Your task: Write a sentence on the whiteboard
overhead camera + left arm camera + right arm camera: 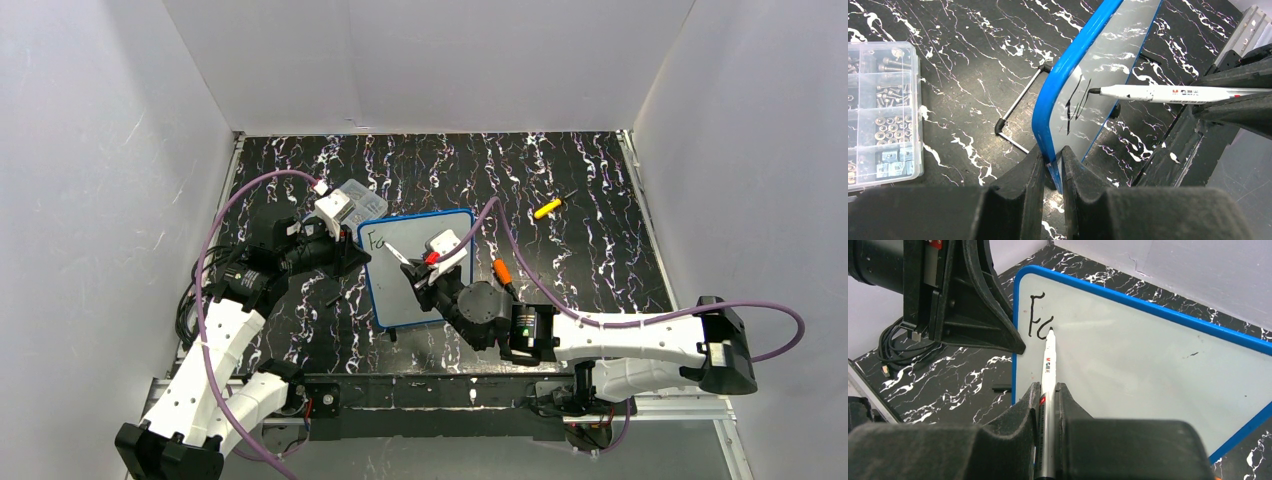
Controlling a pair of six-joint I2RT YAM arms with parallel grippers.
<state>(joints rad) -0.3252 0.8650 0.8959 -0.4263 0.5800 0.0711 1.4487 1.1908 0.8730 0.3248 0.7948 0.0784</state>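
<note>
The blue-framed whiteboard (402,300) stands tilted above the dark marbled table between the arms. My left gripper (1052,152) is shut on the whiteboard's left edge (1048,100), one finger on each face. My right gripper (1048,386) is shut on a white marker (1048,360) with its black tip touching the board near the top left corner. The sentence (1037,315) stands there as a black "F" and a partly drawn second letter, also seen from above (376,241). In the left wrist view the marker (1158,93) comes in from the right with its tip on the whiteboard.
A clear compartment box (352,200) of screws and nuts sits just behind the left gripper. A yellow tool (548,208) lies at the back right and an orange piece (501,270) beside the board's right edge. A small black piece (1000,387) lies left of the board. White walls enclose the table.
</note>
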